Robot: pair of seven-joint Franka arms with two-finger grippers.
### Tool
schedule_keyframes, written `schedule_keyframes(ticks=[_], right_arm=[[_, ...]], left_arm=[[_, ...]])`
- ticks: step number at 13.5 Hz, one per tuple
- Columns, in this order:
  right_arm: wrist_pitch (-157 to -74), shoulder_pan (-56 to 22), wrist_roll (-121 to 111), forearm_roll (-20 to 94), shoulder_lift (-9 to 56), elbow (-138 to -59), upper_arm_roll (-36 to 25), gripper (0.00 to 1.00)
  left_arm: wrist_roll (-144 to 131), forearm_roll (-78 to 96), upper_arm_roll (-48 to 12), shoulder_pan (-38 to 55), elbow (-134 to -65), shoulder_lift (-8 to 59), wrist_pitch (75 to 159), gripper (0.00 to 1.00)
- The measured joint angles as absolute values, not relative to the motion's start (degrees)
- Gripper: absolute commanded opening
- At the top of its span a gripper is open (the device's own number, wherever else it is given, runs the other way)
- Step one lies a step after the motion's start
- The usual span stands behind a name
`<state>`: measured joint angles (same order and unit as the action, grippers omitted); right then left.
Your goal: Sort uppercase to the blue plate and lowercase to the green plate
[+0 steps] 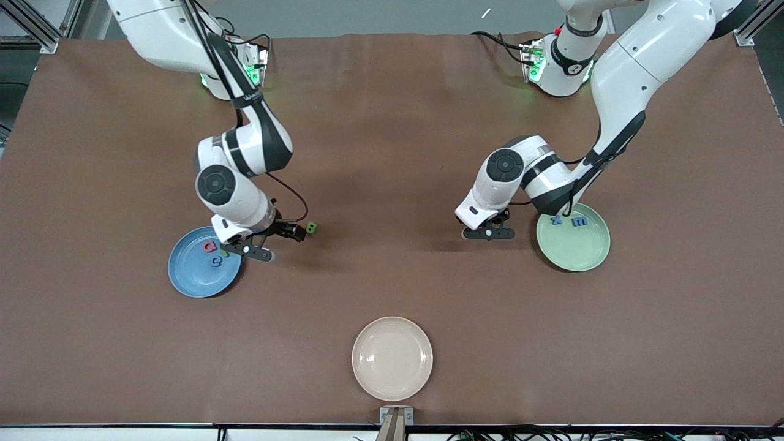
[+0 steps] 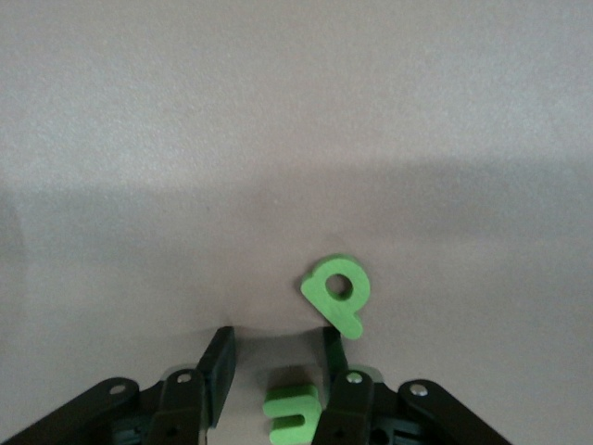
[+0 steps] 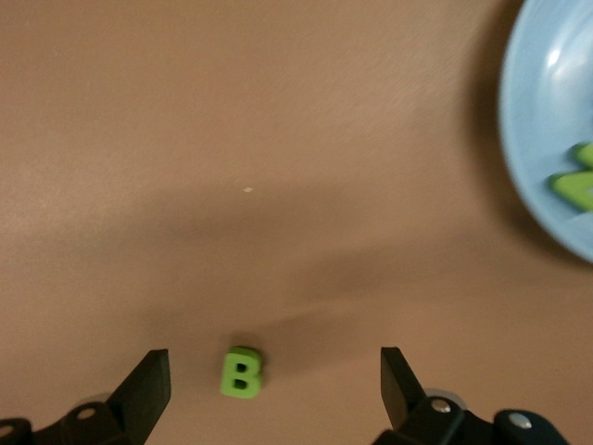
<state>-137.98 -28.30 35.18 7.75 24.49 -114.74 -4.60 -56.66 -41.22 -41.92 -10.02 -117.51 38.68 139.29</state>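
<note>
So, front view: right gripper (image 1: 269, 240) hangs well above the table at the blue plate (image 1: 190, 278) edge, fingers spread wide, holding nothing; green B (image 1: 312, 228) lies on the table just beside it, toward the left arm's end. Pink-red Q (image 1: 209, 247) and a blue capital (image 1: 216, 262) sit in the blue plate. Left gripper (image 1: 488, 233) is low beside the green plate (image 1: 582, 254), which holds blue x (image 1: 556, 220) and blue m (image 1: 579, 222); a cream plate (image 1: 392, 358) sits nearest the camera. Left wrist view: jaws parted, nothing clamped; green u (image 2: 292, 413) lies flat between them, green p (image 2: 338, 293) just past one fingertip, touching or nearly so. Right wrist view: B (image 3: 241, 372) sits inside the open span but off-centre, close to one finger (image 3: 148, 389); a green letter (image 3: 579, 183) shows in the plate. Likely next: each arm closes on its own letter; the left risks nudging the p.
</note>
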Motion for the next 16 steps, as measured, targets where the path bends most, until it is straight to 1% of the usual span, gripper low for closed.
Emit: schedule_keyframes(ticks=[4, 8, 9, 13, 16], right_arm=[[-145.06, -31.58, 40.83, 7.75, 28.86, -115.55, -4.62, 0.99], [-147.79, -32.52, 42.54, 7.75, 31.51, -115.55, -4.64, 0.77], [-147.79, -32.57, 42.56, 7.75, 31.58, -115.55, -4.64, 0.74], [-147.69, -33.01, 44.55, 7.75, 31.58, -115.55, -4.65, 0.71], [-147.51, -34.28, 46.31, 7.75, 31.6, -115.9, -4.64, 0.71]], left_arm=[[-56.99, -40.57, -42.74, -9.91, -117.93, 38.67, 138.34, 0.45], [-57.33, -40.39, -43.16, -9.9, -118.37, 38.6, 138.32, 0.29], [-57.76, -40.21, -43.35, -9.9, -118.38, 38.6, 138.39, 0.26], [-58.73, -40.2, -43.44, -9.85, -118.46, 38.54, 138.36, 0.15], [-58.73, -40.2, -43.46, -9.88, -118.48, 38.45, 138.15, 0.13]])
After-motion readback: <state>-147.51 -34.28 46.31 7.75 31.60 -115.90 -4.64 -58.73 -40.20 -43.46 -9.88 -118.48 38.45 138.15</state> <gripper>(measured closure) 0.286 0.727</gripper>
